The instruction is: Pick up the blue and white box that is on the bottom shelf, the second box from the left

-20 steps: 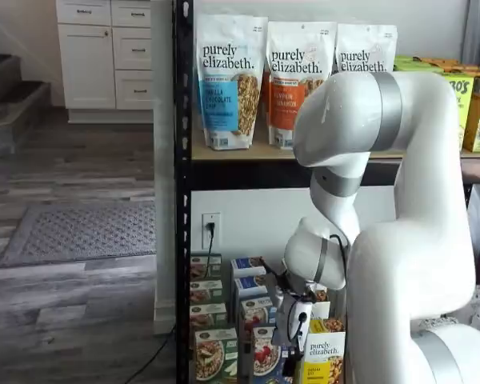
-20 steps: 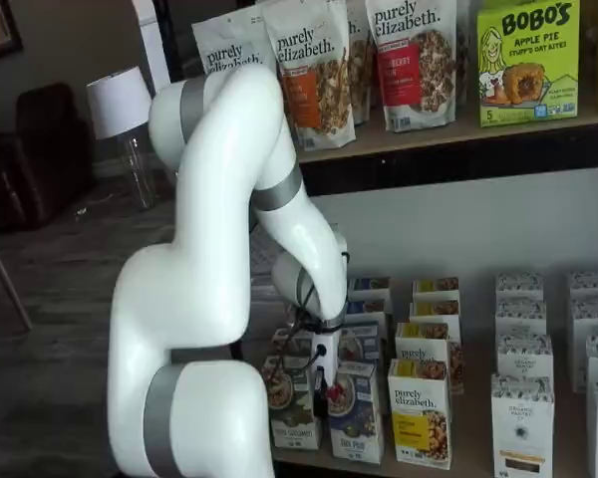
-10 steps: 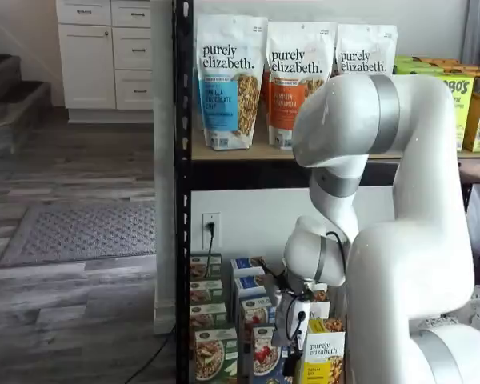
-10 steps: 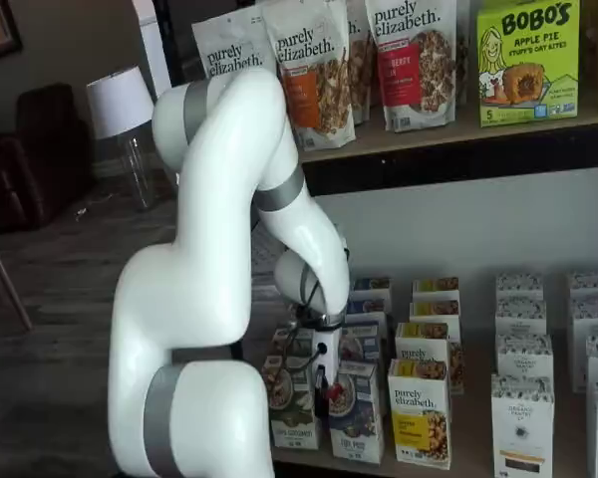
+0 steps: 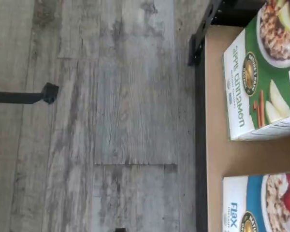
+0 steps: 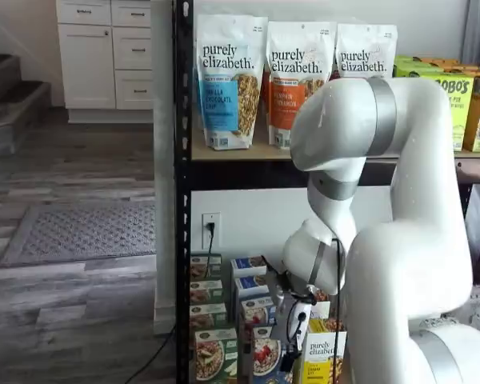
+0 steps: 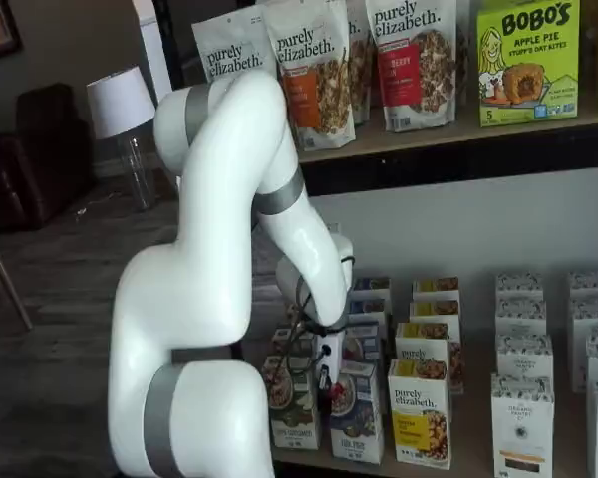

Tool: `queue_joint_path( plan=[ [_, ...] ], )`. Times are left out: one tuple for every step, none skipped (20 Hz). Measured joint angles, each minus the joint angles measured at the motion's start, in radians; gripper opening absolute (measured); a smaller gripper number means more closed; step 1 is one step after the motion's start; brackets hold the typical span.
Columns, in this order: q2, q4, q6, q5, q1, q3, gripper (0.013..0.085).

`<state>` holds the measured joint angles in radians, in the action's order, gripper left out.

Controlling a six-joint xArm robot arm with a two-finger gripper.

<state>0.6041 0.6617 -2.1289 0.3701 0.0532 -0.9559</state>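
The blue and white box (image 7: 357, 413) stands at the front of its row on the bottom shelf (image 7: 470, 423), with several alike behind it. It also shows in a shelf view (image 6: 266, 357) and in the wrist view (image 5: 261, 205), lettered "flax". My gripper (image 7: 322, 388) hangs just in front of this box, level with its upper part, between it and the green-and-white box (image 7: 293, 403). In a shelf view the gripper (image 6: 289, 362) shows its black fingers side-on below the white body. No gap shows and no box is in them.
A yellow "purely elizabeth" box (image 7: 420, 413) stands right of the blue one, and white cartons (image 7: 522, 423) further right. Granola bags (image 6: 230, 80) fill the board above. The rack's black post (image 6: 182, 240) is at the left. The wrist view shows grey wood floor (image 5: 111, 121).
The arm's elbow has shifted slightly and the gripper has sunk a little in front of the blue and white box. The boxes have not moved.
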Motion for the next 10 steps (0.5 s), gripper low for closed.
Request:
queue_joint_path(
  plan=[
    [0.001, 0.013, -0.012, -0.001, 0.000, -0.003, 0.0850],
    [0.002, 0.027, -0.025, -0.002, -0.001, -0.006, 0.0850],
    [0.003, 0.043, -0.038, -0.004, -0.001, -0.009, 0.0850],
    [0.005, 0.063, -0.057, -0.005, -0.001, -0.014, 0.0850],
    [0.007, 0.085, -0.076, -0.009, 0.000, -0.018, 0.0850],
    [0.009, 0.097, -0.087, -0.009, 0.000, -0.022, 0.0850],
    [0.012, 0.111, -0.099, -0.009, -0.001, -0.029, 0.0850],
    [0.016, 0.123, -0.110, -0.007, -0.002, -0.036, 0.0850],
    [0.019, 0.131, -0.117, -0.006, -0.003, -0.042, 0.0850],
    [0.023, 0.140, -0.125, -0.006, -0.003, -0.049, 0.0850]
  ],
)
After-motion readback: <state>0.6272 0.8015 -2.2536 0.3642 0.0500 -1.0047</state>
